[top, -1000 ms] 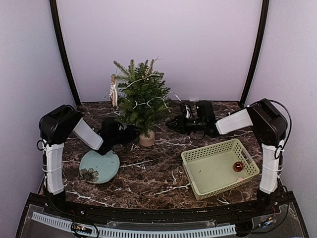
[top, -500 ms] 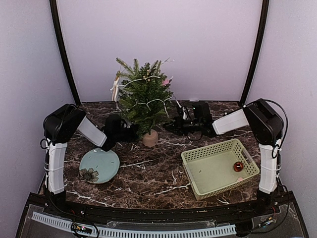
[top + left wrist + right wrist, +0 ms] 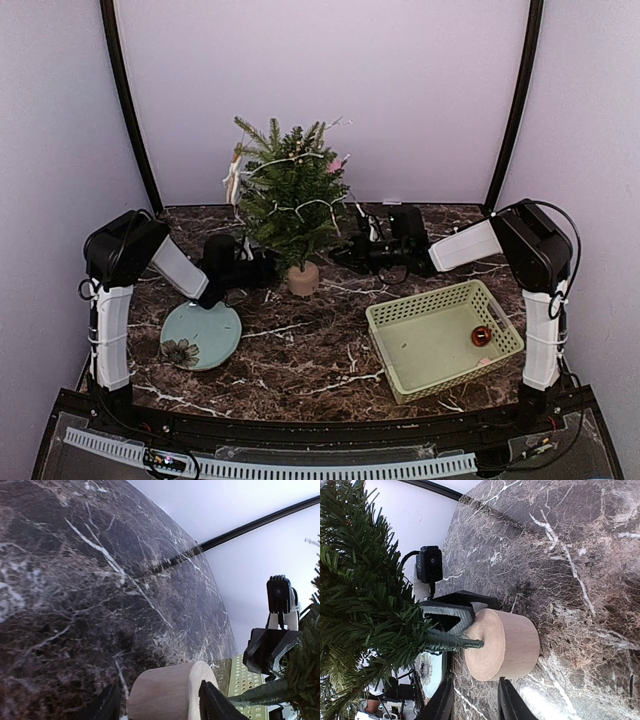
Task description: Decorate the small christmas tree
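The small christmas tree stands upright at the back centre in its beige-pink pot. It carries a white light string, a pale figure ornament and a pink piece. My left gripper is low at the pot's left. In the left wrist view its open jaws straddle the pot, with a small gap on one side. My right gripper is at the pot's right. In the right wrist view it is open and empty, just short of the pot.
A light-green basket at the right front holds a red-brown ball and a small pink item. A teal plate with a flower lies at the left front. Walls and black frame posts stand close behind.
The tree has stayed upright and its pot has shifted slightly right. My left arm pushed in towards the pot, then eased back a little. The right gripper edged left.
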Controlling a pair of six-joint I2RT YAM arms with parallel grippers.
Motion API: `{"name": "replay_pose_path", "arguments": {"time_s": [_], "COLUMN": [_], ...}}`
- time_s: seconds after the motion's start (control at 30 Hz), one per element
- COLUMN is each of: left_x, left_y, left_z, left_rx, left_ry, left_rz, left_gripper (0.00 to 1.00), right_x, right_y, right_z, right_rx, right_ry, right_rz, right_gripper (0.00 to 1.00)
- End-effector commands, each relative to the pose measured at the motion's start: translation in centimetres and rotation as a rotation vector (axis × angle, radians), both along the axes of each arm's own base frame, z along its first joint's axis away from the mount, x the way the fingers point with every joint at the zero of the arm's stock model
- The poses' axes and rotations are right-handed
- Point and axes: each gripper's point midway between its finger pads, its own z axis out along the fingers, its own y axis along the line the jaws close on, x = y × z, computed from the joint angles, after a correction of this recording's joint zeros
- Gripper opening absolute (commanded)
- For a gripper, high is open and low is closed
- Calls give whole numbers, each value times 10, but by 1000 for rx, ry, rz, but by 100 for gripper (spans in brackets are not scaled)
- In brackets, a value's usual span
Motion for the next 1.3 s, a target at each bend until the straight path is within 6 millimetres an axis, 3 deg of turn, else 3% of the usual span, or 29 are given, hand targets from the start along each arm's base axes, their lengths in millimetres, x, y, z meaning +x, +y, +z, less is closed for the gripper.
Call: {"name": "replay_pose_path", "arguments": {"time_s": [0.0, 0.17, 0.33, 0.47, 0.57, 0.67, 0.9, 1.07, 1.27], "left_x": [4, 5, 5, -3, -8, -16, -43, -60, -81], "left_y": [25, 48, 81, 110, 127, 140, 144, 132, 124], "left_z": [15, 23, 43, 59, 83, 91, 123, 136, 153], "left_rx": [-25, -18, 23, 114, 164, 218, 252, 385, 456], "left_ry": [-16, -30, -57, -81, -124, -133, -227, -312, -405], "left_rz": [59, 114, 203, 314, 385, 423, 409, 372, 365], "left_gripper": [57, 60, 66, 70, 71, 72, 72, 72, 73], "right_x": [0, 1, -5, -24, -40, -66, -117, -152, -186], "right_y": [5, -12, -51, -91, -120, -153, -228, -259, -287], "right_z": [12, 30, 54, 68, 77, 79, 65, 49, 9], "right_rx": [27, 25, 32, -40, -191, -370, -770, -956, -1151], "right_ry": [-39, -93, -126, -156, -196, -183, -39, 78, 190], "right_rz": [10, -36, -113, -180, -225, -250, -312, -382, -424], "right_gripper": [32, 34, 36, 37, 40, 43, 52, 54, 58]}}
